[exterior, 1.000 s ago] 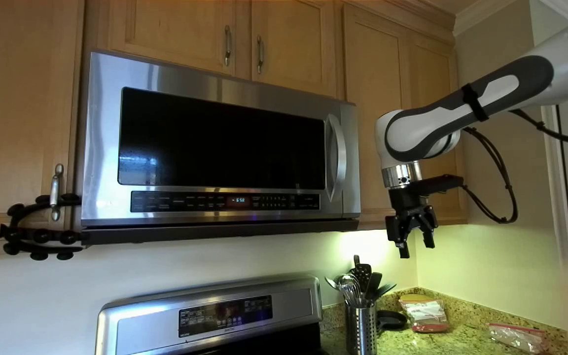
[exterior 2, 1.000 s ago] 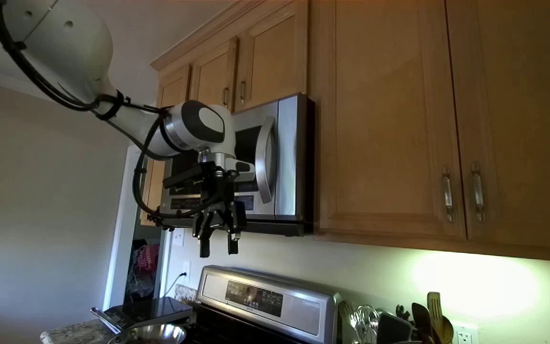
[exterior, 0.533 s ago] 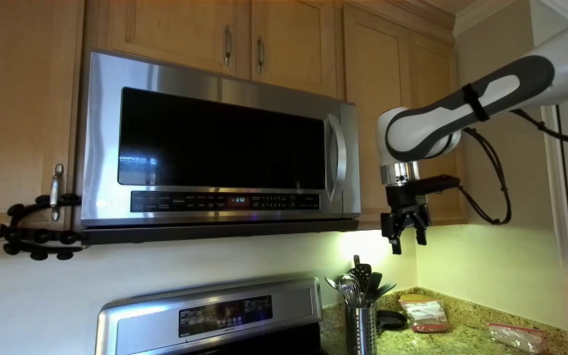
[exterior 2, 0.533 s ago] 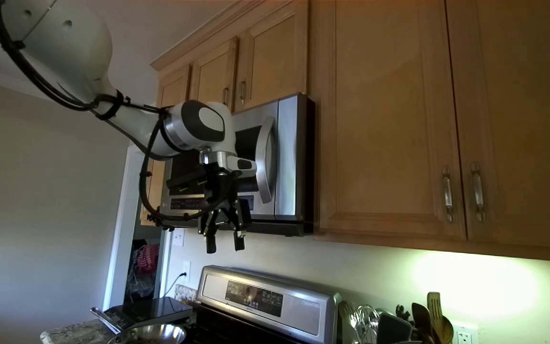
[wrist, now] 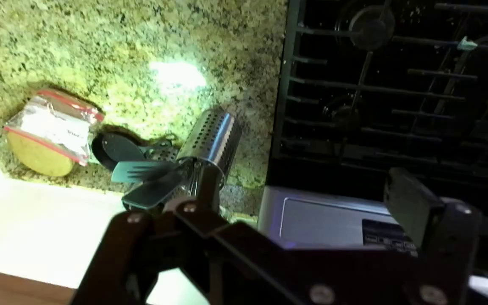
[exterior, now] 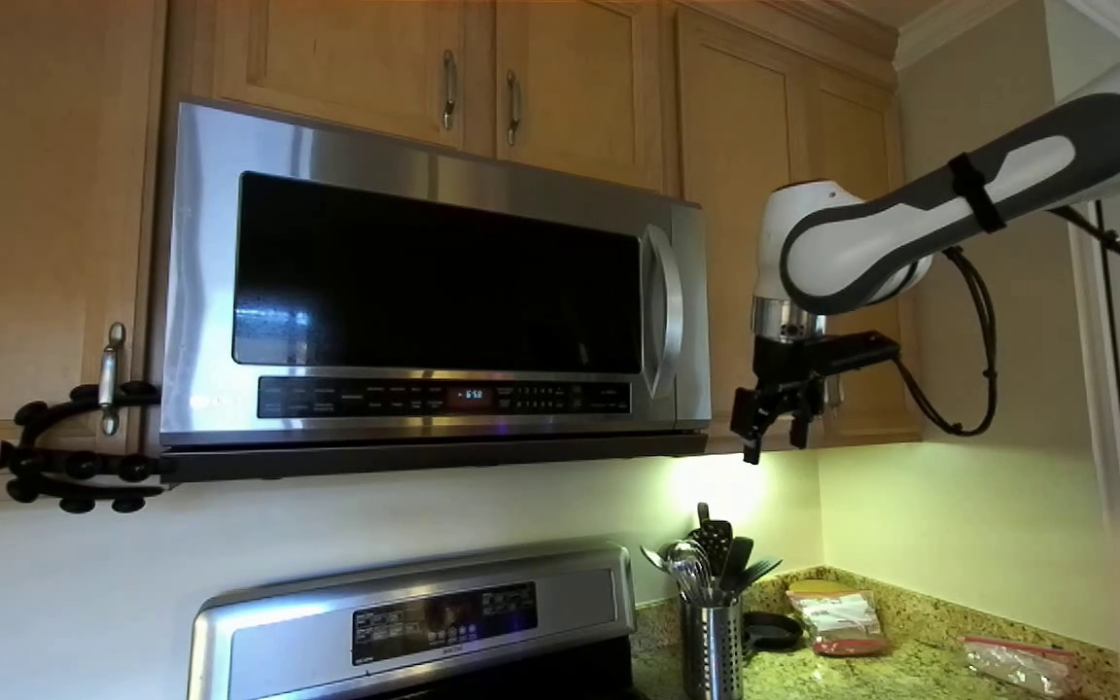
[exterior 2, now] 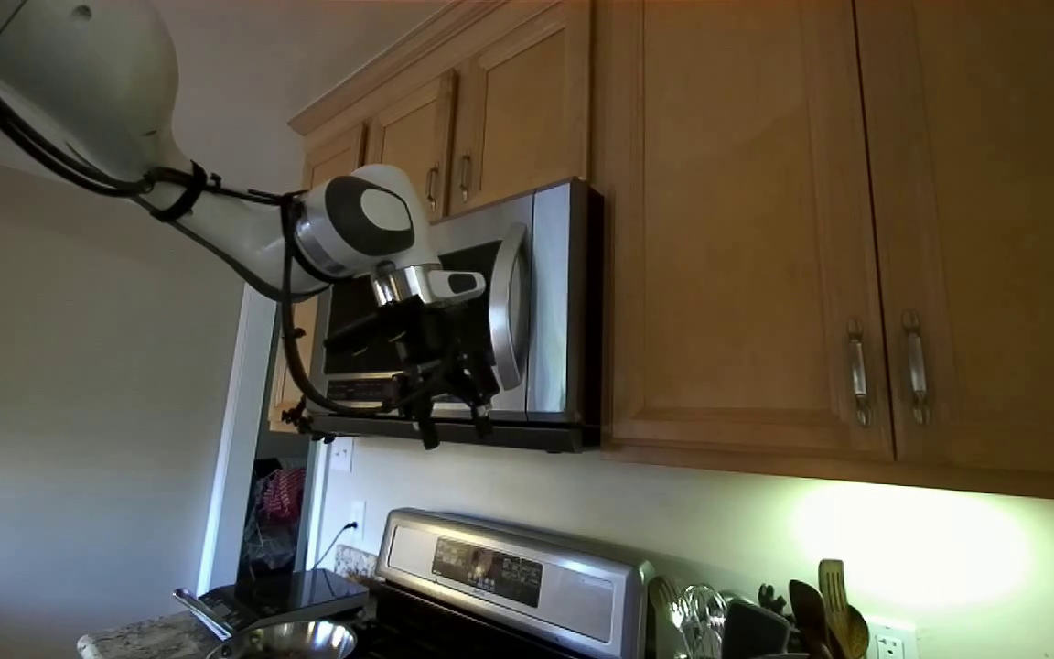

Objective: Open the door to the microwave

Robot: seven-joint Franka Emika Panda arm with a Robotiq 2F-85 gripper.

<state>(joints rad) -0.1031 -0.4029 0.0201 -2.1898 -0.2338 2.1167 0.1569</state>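
The microwave [exterior: 689,321] hangs under wooden cabinets; its side also shows in an exterior view [exterior 2: 556,302]. Its door [exterior: 434,277] is closed, with a dark window and a curved vertical steel handle [exterior: 663,311]. The handle also shows in an exterior view [exterior 2: 506,307], where the arm hides much of the door. My gripper [exterior: 775,449] is open and empty, tilted, with fingers pointing down. It hangs apart from the handle and lower than it, also in an exterior view [exterior 2: 456,434]. In the wrist view both fingers [wrist: 305,182] are wide apart over the stove panel; the microwave is not recognisable there.
The stove [exterior: 414,622] stands below the microwave. A steel utensil holder [exterior: 713,651] and plastic bags [exterior: 837,622] are on the granite counter. A black curved mount [exterior: 84,457] sits at the microwave's far side. A pan [exterior 2: 294,638] is on the stove.
My gripper has risen and tilted, its fingertips swinging left in one exterior view and right in the other. The arm has shifted with it. The fingers stay open and the door stays closed.
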